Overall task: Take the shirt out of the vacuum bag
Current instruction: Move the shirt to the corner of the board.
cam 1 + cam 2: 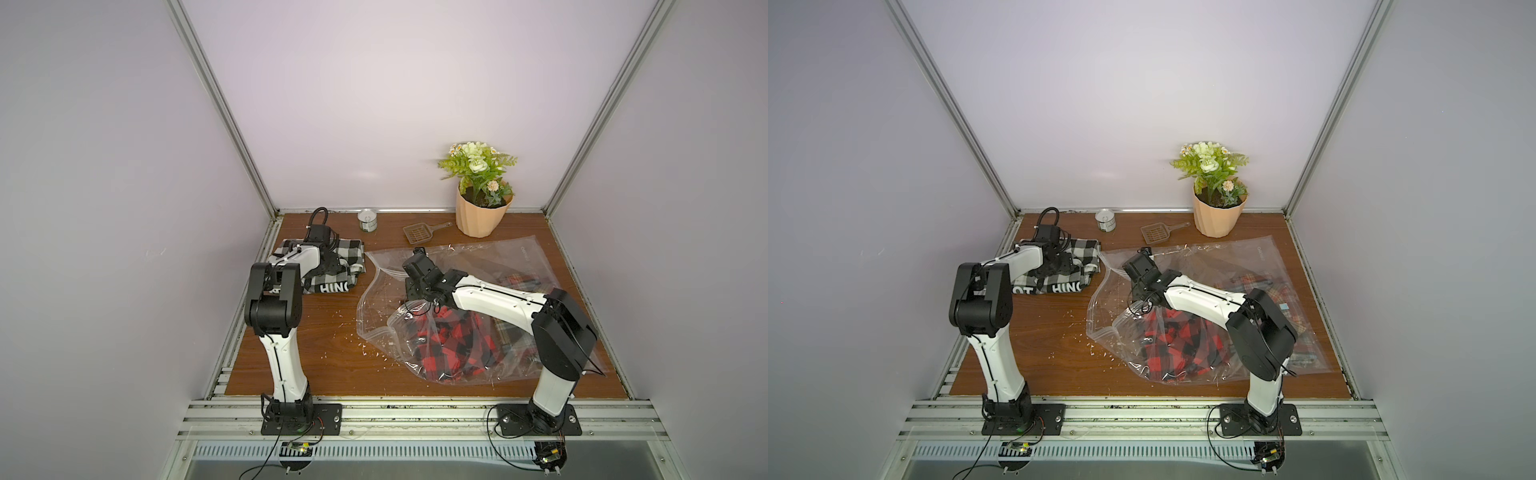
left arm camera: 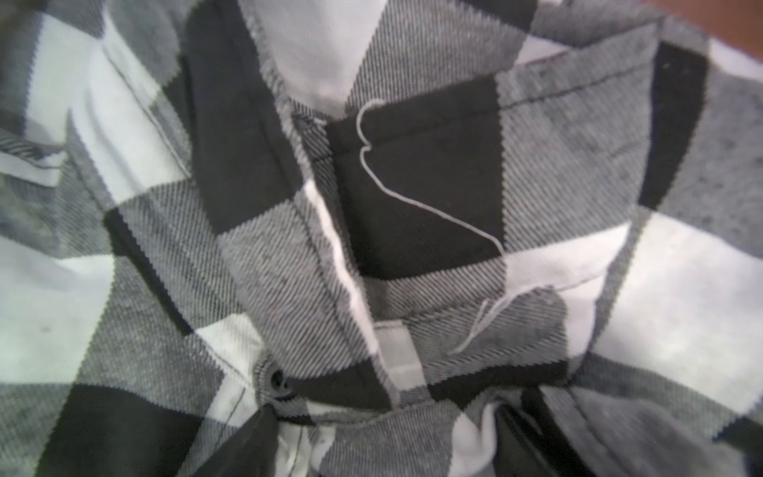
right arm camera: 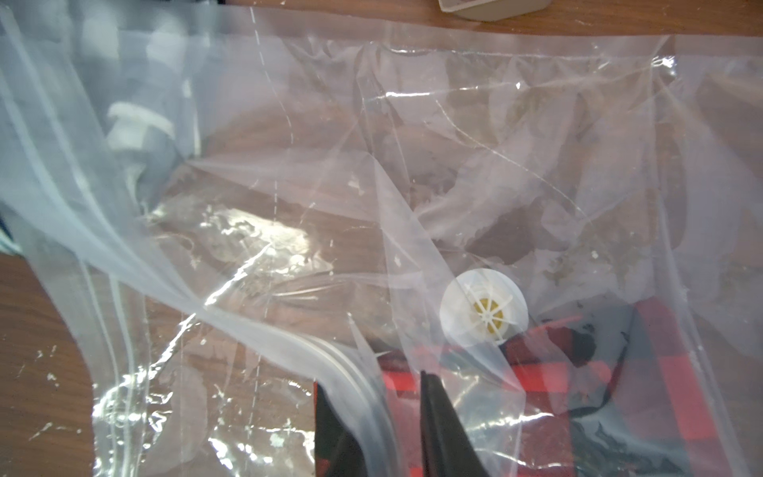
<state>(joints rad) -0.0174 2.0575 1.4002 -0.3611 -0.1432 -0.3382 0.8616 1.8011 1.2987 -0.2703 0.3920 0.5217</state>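
The clear vacuum bag (image 1: 382, 299) (image 1: 1204, 257) lies on the right half of the table. Inside it sits a red and black checked shirt (image 1: 453, 340) (image 3: 681, 392), beside the round white valve (image 3: 483, 307). My right gripper (image 1: 409, 291) (image 3: 371, 380) is partly open over the bag, with the zip-seal edge between its fingers. At the back left a black and white checked shirt (image 1: 340, 249) (image 2: 413, 206) lies outside the bag. My left gripper (image 1: 330, 268) (image 2: 380, 437) stands open right over it, with loose cloth bunched between its fingers.
A tan plaid garment (image 1: 523, 282) shows through the bag's right side. Along the back wall stand a tin can (image 1: 368, 219), a brown slotted scoop (image 1: 419, 232) and a potted plant (image 1: 482, 216). Small white flecks lie on the wooden table (image 1: 311, 353).
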